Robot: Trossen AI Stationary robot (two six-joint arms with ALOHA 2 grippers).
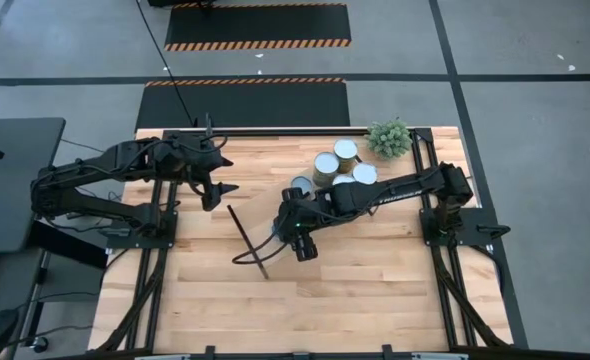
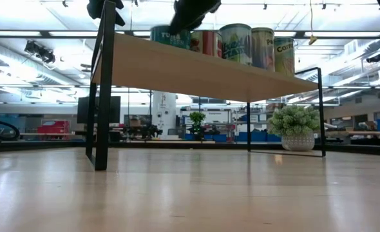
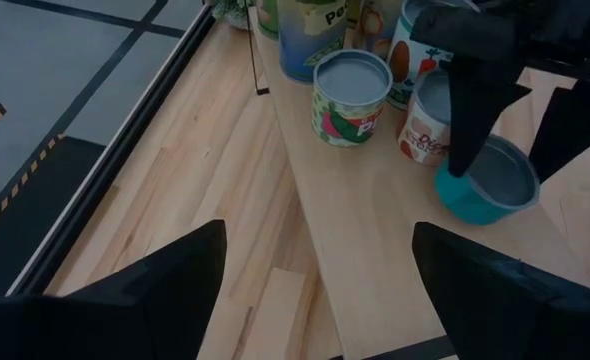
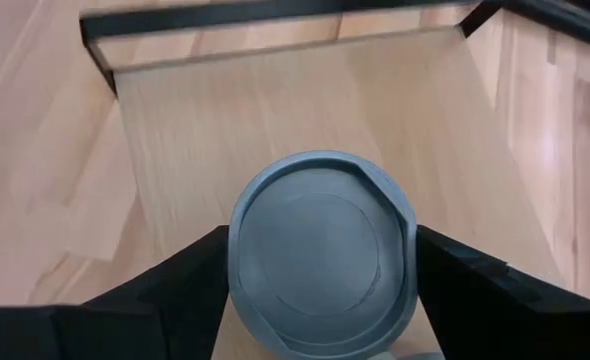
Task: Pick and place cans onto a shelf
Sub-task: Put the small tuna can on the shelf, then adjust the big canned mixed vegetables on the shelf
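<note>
The shelf (image 3: 375, 240) is a light-wood plank on black legs (image 2: 100, 96), with a black rail (image 1: 246, 238) at its nearer short end. Several cans (image 1: 325, 168) stand grouped at its far end; they also show in the left wrist view (image 3: 350, 90) and the low view (image 2: 236, 42). A short teal can with a grey top (image 4: 320, 255) sits on the shelf, nearest the rail. My right gripper (image 4: 320, 240) is over it and shut on it. My left gripper (image 3: 320, 290) is open and empty, above the table's left part (image 1: 218, 190), facing the shelf. My right gripper pinches the teal can between its two fingers, one on each side of its round wall (image 4: 237, 275). The fingers (image 3: 470, 120) come from above, pointing down. The can stands upright with its bottom on the shelf top (image 3: 485, 205).
A small green plant (image 1: 389, 137) in a white pot (image 2: 297, 142) stands on the table at the far right. My right arm's black cable (image 1: 250, 252) hangs in a loop over the shelf's rail. Bare shelf (image 4: 275, 110) lies between the teal can and the rail.
</note>
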